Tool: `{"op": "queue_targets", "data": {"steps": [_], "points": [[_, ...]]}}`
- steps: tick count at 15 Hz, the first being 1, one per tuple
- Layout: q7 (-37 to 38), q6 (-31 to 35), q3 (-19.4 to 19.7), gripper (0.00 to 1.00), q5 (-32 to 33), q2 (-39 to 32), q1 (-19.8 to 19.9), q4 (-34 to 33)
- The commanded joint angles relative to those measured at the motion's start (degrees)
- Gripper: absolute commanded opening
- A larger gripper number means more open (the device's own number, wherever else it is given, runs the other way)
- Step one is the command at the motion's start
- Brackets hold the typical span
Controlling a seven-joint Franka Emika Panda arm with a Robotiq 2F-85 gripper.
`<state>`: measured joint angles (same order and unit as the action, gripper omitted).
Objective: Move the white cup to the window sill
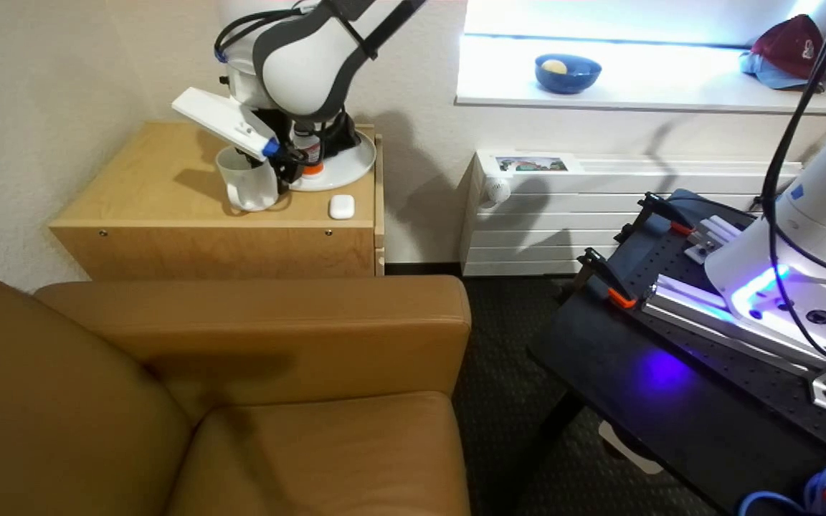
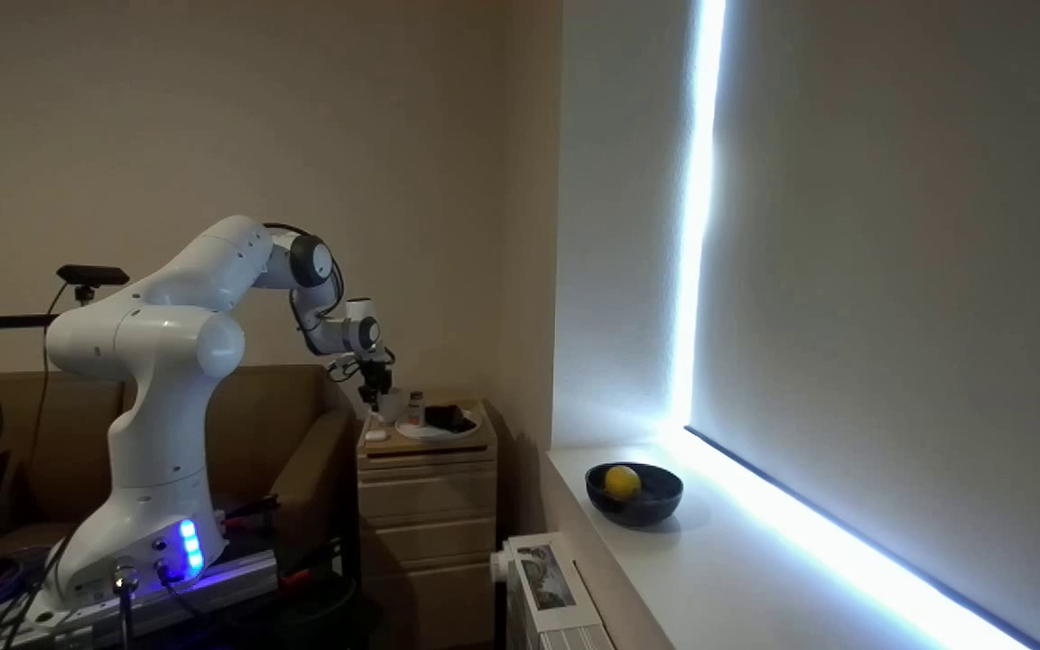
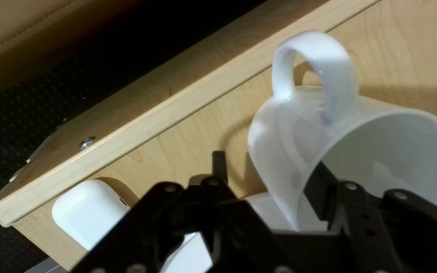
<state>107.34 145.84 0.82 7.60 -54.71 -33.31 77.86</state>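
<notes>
A: Where is the white cup [image 1: 247, 185] to be found?

B: On the wooden cabinet [image 1: 133, 179], where it appears to be standing, near the white plate [image 1: 345, 172]. The window sill [image 1: 657, 79] lies well apart and is not yet reached.

A: Is the cup already held?

B: It is judged not. In the wrist view the fingers of the gripper [image 3: 269, 176] are seen apart, with the cup's wall between them: one is placed inside the mouth, the other outside. On the outer side a gap is visible; whether the inner wall is touched cannot be told.

A: How should the grasp be done well?

B: The fingers should be brought together slowly, so that the wall is pinched squarely and the cup is not tipped. The handle [image 3: 332, 68] points toward the cabinet's edge, so it should not be disturbed.

A: And afterwards?

B: A straight lift is advised, so that the plate and the small orange-and-white container [image 1: 312, 169] are not knocked. The smooth wall may slip; firmness should be checked first.
</notes>
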Motion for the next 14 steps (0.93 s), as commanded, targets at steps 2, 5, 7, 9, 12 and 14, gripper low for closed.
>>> {"op": "queue_targets", "data": {"steps": [2,5,7,9,12,14], "points": [[0.10,1.27,0.88,0.18,-0.22,0.22,-0.33,0.71],[-0.34,0.36,0.97,0.01,-0.07,0.46,-0.33,0.29],[-0.39,-0.05,1.15,0.00,0.15,0.51,-0.44,-0.01],[-1.00,-0.49,1.47,0.01,0.87,1.09,-0.68,0.04],[-4.44,-0.88,0.45,0.01,2.62,6.36,0.06,3.22],[-8.15,-1.52,-0.53,0.01,2.94,11.65,0.84,6.44]]}}
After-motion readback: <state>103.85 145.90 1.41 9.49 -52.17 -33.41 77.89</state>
